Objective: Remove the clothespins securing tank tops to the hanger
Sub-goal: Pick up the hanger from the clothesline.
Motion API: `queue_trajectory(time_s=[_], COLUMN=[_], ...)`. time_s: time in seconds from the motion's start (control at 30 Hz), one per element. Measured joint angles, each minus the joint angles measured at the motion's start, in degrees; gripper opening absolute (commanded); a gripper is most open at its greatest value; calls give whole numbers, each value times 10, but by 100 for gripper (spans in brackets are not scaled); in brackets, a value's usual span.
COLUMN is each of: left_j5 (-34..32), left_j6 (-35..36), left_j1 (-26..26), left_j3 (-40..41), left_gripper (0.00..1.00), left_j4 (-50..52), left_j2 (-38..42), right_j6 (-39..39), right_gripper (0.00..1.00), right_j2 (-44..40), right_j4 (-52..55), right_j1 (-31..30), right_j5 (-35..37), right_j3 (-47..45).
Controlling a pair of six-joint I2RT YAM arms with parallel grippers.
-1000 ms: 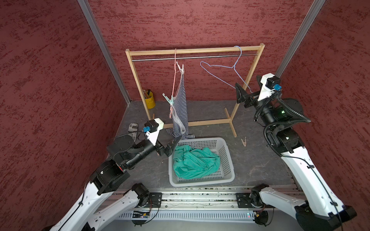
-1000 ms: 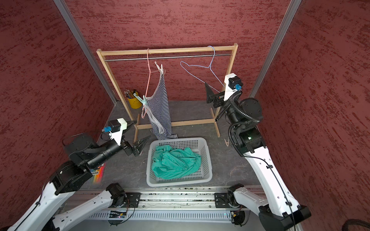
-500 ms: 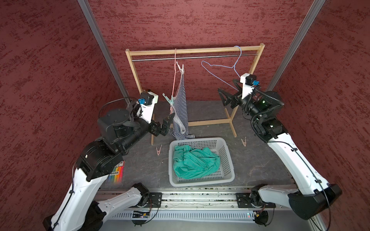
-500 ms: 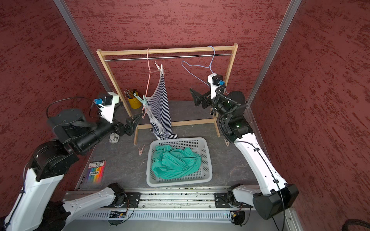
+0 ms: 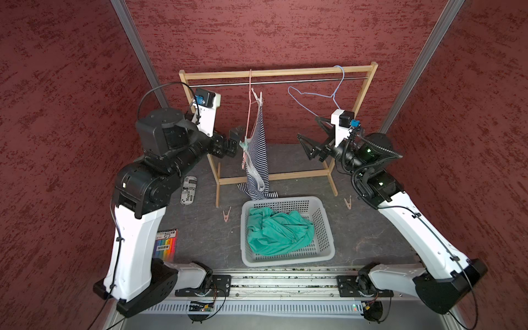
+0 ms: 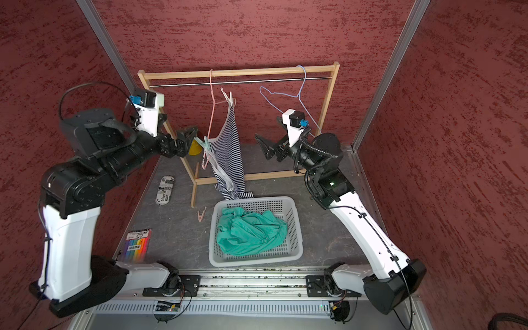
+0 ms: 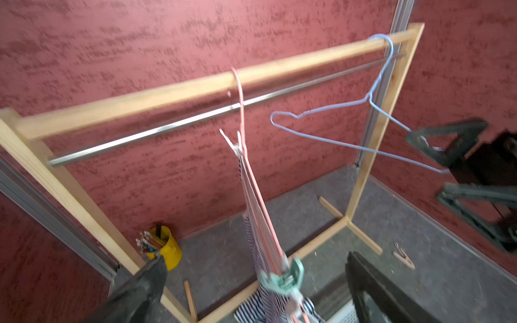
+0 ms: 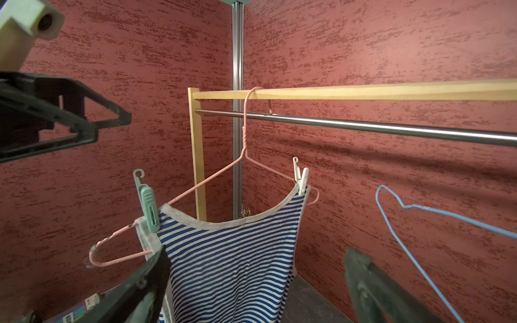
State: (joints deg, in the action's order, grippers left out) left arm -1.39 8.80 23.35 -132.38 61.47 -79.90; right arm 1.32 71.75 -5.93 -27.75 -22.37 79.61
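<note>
A navy-and-white striped tank top (image 5: pixel 258 148) hangs on a pink hanger (image 5: pixel 249 114). A mint green clothespin (image 5: pixel 244 145) pins one shoulder and a white clothespin (image 5: pixel 258 97) pins the other. My left gripper (image 5: pixel 235 141) is open just left of the mint clothespin (image 7: pixel 282 276), which shows between its spread fingers without touching them. My right gripper (image 5: pixel 307 127) is open to the right of the striped tank top (image 8: pixel 232 260), facing it and apart from it. The teal tank top (image 5: pixel 277 231) lies crumpled in the basket. Two pink clothespins (image 5: pixel 226 215) (image 5: pixel 347 203) lie on the floor.
The wooden rack (image 5: pixel 274 73) holds both hangers; the blue hanger (image 5: pixel 320 95) is bare and close above my right gripper. The white basket (image 5: pixel 285 261) stands in front of the rack. A yellow cup (image 7: pixel 165 247), a marker box (image 5: pixel 165 244) and a pouch (image 5: pixel 188 190) sit at the left.
My left arm rose from above the floor beside the basket to the mint clothespin, and a pink clothespin now lies on the floor there. My right arm swung down and inward towards the striped tank top.
</note>
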Motion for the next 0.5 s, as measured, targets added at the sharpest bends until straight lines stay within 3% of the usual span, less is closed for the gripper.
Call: queue_trajectory(time_s=[0.1,0.2,0.5], left_j5=[45,92,181], left_j6=[0,0,-15], left_j1=[-39,-61,-93], left_j3=[-112,-175,-141], left_gripper=[98,98,97], left_j4=[43,81,77], left_j2=[-74,-129,-169], right_j6=[0,0,0], right_gripper=[99,99,99], right_j2=[0,-1,-1], right_j4=[-2,-3,-2], right_j1=[-12,-19,-28], right_j5=[1,2,24], right_j3=[-7,-21,-59])
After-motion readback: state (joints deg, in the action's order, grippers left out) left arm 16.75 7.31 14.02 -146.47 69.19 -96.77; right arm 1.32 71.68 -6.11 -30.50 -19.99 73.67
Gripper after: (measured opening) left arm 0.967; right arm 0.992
